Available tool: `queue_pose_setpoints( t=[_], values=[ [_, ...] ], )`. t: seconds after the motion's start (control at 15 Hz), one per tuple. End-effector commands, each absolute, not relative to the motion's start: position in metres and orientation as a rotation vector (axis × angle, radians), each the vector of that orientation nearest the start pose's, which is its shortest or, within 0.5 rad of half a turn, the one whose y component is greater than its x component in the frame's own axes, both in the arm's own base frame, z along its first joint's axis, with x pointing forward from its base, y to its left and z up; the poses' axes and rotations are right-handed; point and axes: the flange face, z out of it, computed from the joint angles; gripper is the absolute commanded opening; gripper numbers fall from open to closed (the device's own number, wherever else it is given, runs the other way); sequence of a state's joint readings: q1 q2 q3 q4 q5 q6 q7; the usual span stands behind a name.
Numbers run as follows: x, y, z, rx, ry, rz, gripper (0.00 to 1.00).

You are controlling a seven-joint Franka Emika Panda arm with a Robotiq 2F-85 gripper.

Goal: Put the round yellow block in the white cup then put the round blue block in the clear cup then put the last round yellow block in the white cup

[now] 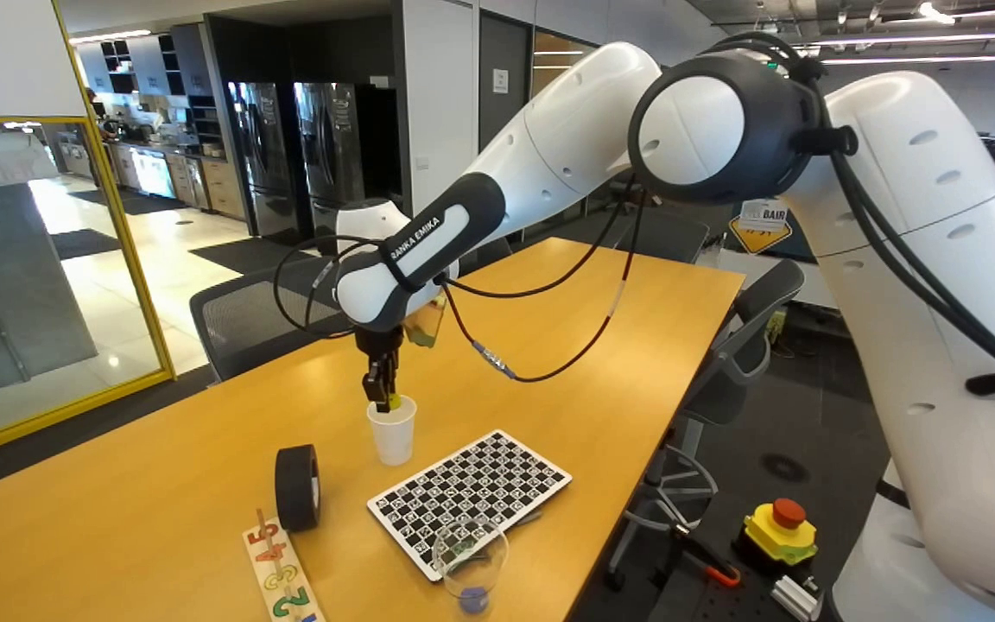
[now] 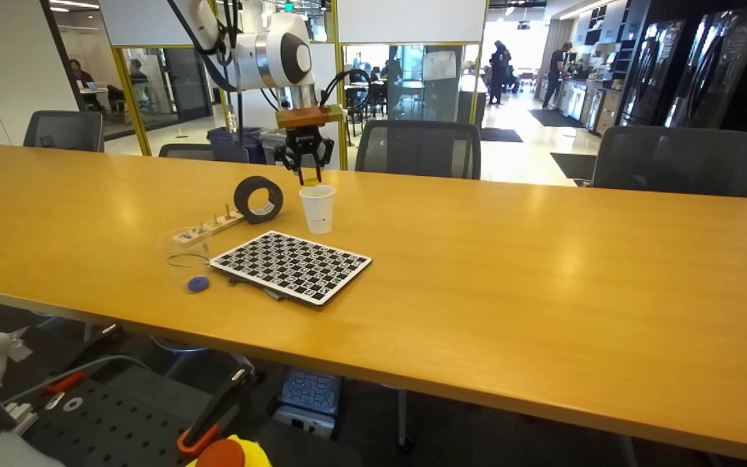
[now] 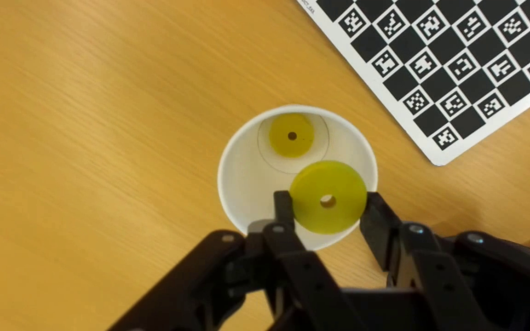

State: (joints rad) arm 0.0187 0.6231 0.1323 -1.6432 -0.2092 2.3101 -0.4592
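My gripper (image 3: pixel 328 197) is shut on a round yellow block (image 3: pixel 327 177), one finger on each side. It holds the block over the mouth of the white cup (image 3: pixel 245 184). Another round yellow block (image 3: pixel 291 125) lies on the bottom inside the white cup. In both exterior views the gripper (image 1: pixel 388 404) (image 2: pixel 309 178) is right above the upright white cup (image 1: pixel 393 439) (image 2: pixel 319 213), with the yellow held block (image 2: pixel 310 182) at rim height. The clear cup (image 1: pixel 497 553) (image 2: pixel 185 250) stands near the table's edge. The round blue block (image 1: pixel 473 599) (image 2: pixel 198 283) shows at its bottom.
A checkered board (image 1: pixel 472 488) (image 2: pixel 292 266) lies beside the white cup and the clear cup. A black tape roll (image 1: pixel 294 488) (image 2: pixel 242 198) stands on edge near the white cup. A wooden numbered peg strip (image 1: pixel 266 566) (image 2: pixel 221 225) lies by the roll.
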Motion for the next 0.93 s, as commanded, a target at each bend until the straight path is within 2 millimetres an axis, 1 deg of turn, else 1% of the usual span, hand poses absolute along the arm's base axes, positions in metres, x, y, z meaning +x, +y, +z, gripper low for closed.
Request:
queue_pose_setpoints(
  t=[0.0, 0.07, 0.2, 0.33, 0.4, 0.47, 0.67, 0.73, 0.87],
  values=[
    [0.709, 0.081, 0.253, -2.992, -1.119, -0.038, 0.21],
    [0.711, 0.080, 0.251, -2.993, -1.105, -0.026, 0.62],
    [0.713, 0.079, 0.249, -3.000, -1.089, -0.010, 0.74],
    [0.711, 0.081, 0.254, -2.998, -1.065, 0.007, 0.88],
    [0.706, 0.083, 0.259, -2.997, -1.044, 0.017, 0.96],
    [0.700, 0.084, 0.267, -3.006, -1.017, 0.013, 1.00],
    [0.669, 0.092, 0.296, -3.021, -0.918, -0.006, 1.00],
    [0.653, 0.096, 0.308, -3.034, -0.870, -0.015, 1.00],
    [0.629, 0.102, 0.325, -3.046, -0.794, 0.005, 1.00]
  ],
)
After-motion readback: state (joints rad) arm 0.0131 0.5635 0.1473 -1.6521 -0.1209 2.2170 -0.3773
